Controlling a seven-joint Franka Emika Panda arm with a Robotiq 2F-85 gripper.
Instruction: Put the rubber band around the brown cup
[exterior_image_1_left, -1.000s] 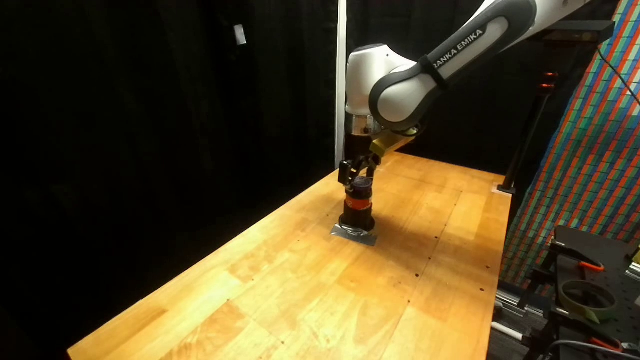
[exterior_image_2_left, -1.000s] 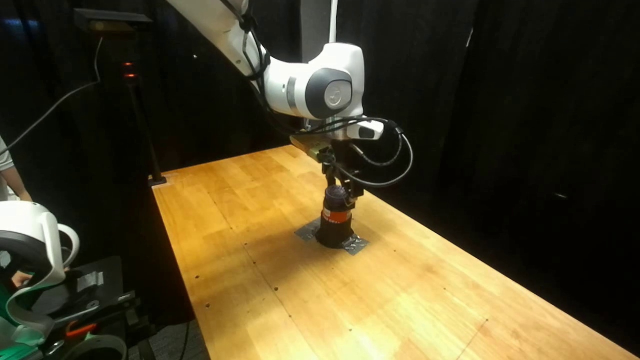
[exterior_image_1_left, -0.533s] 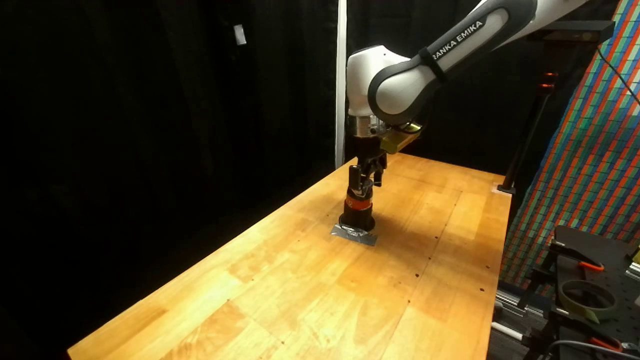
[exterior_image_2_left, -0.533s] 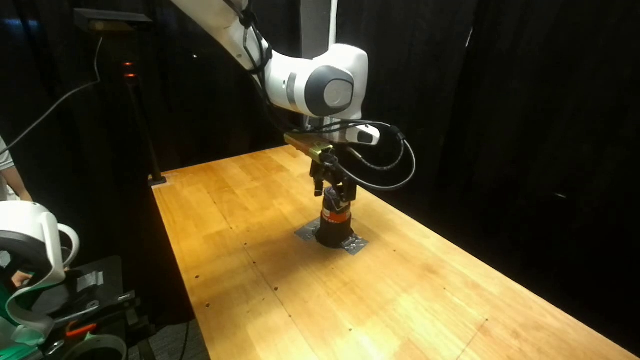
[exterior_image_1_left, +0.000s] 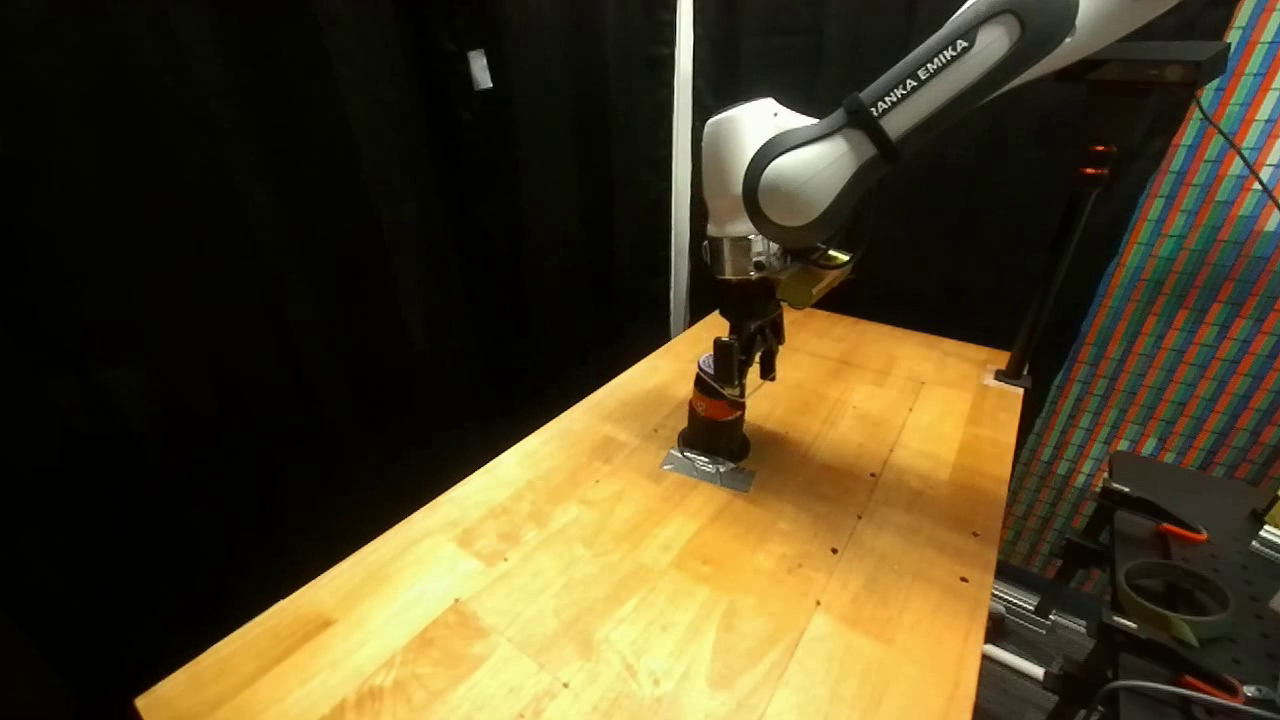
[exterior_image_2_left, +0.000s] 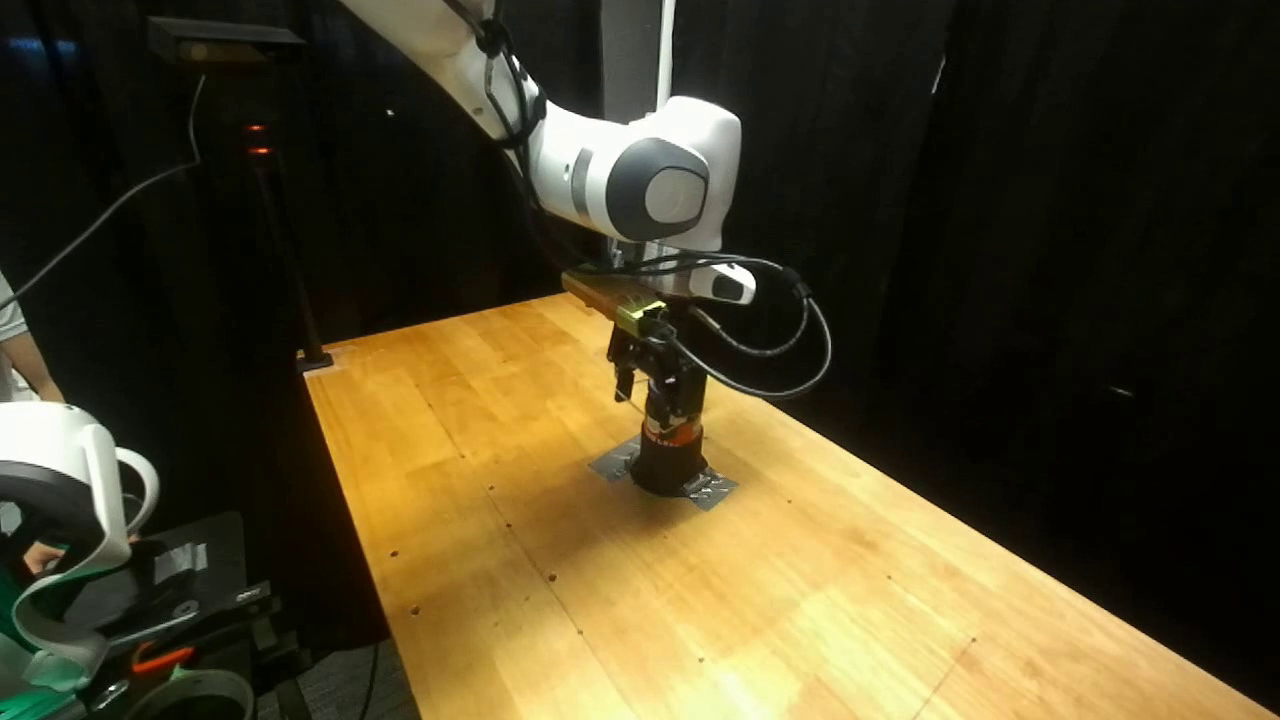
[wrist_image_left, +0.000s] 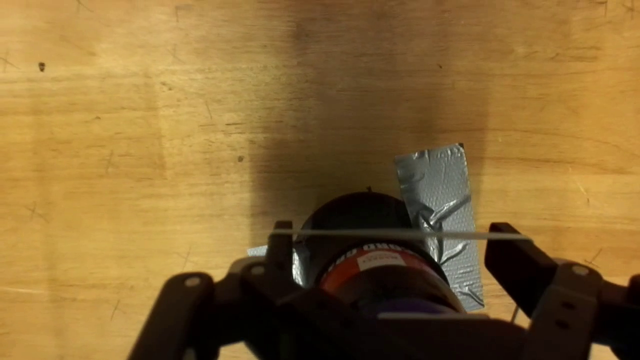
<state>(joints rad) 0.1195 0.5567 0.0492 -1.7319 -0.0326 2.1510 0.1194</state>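
The brown cup stands upright on the table, dark with an orange-red stripe, in both exterior views (exterior_image_1_left: 717, 409) (exterior_image_2_left: 668, 468). In the wrist view the cup (wrist_image_left: 365, 212) shows its stripe and a purple top part. My gripper (wrist_image_left: 393, 234) has its fingers spread, one on each side of the cup. The pale rubber band (wrist_image_left: 380, 234) is stretched between the fingertips and crosses over the cup. In an exterior view the gripper (exterior_image_1_left: 747, 382) overlaps the cup's upper side, and a thin band line slants across it. Whether the band touches the cup, I cannot tell.
Grey tape (wrist_image_left: 440, 200) holds the cup's base to the wooden table (exterior_image_1_left: 600, 560). A cable loop (exterior_image_2_left: 825, 340) hangs from the wrist. A black stand (exterior_image_1_left: 1060, 260) is at the table's far corner. A side cart (exterior_image_1_left: 1190, 540) carries a tape roll (exterior_image_1_left: 1175, 600).
The gripper has moved sideways and down over the cup, rightward in one exterior view and leftward in another. Its fingers now sit lower beside the cup. The cup has not moved.
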